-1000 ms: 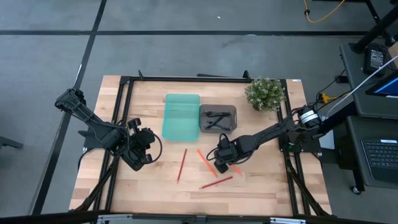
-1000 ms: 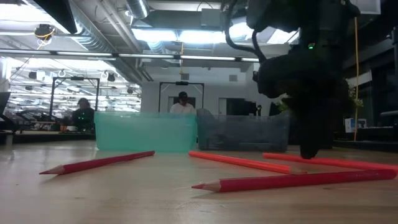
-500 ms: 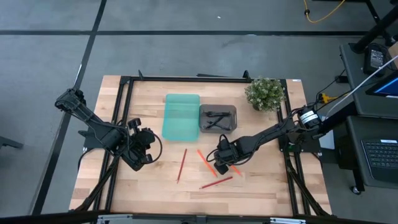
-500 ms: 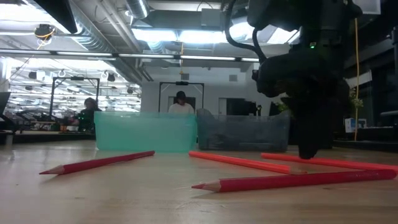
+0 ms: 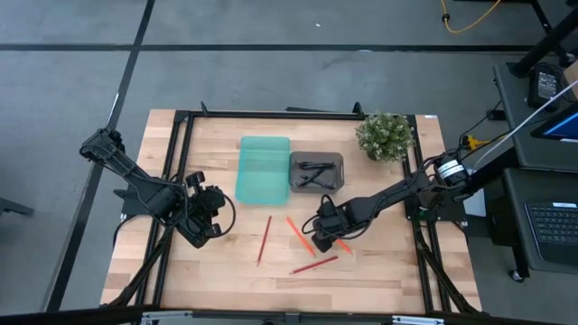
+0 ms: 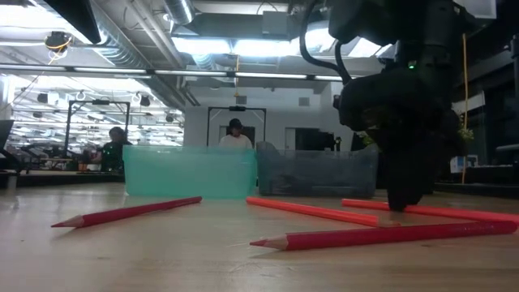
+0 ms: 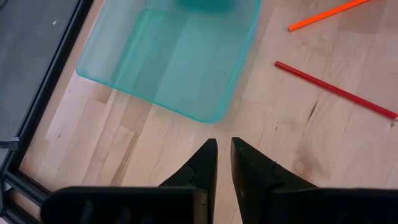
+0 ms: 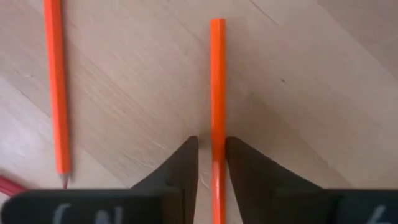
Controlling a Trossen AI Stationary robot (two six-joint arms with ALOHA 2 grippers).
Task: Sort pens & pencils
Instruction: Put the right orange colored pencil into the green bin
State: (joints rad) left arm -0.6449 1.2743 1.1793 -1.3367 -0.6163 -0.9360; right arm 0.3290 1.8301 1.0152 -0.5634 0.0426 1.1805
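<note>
right pincer (image 8: 211, 158) | fingers narrowly parted, straddling orange pencil (image 8: 217, 81) flat on bench (image 5: 379, 271), frame centre-right | left pincer (image 7: 223, 163) narrow gap, empty, frame left

Our right gripper (image 5: 322, 236) reaches low toward mid-tabletop, fingers (image 8: 180, 168) slightly parted. Our left gripper (image 5: 215, 223) waits at the left side, fingers (image 7: 204, 163) nearly together.
</note>
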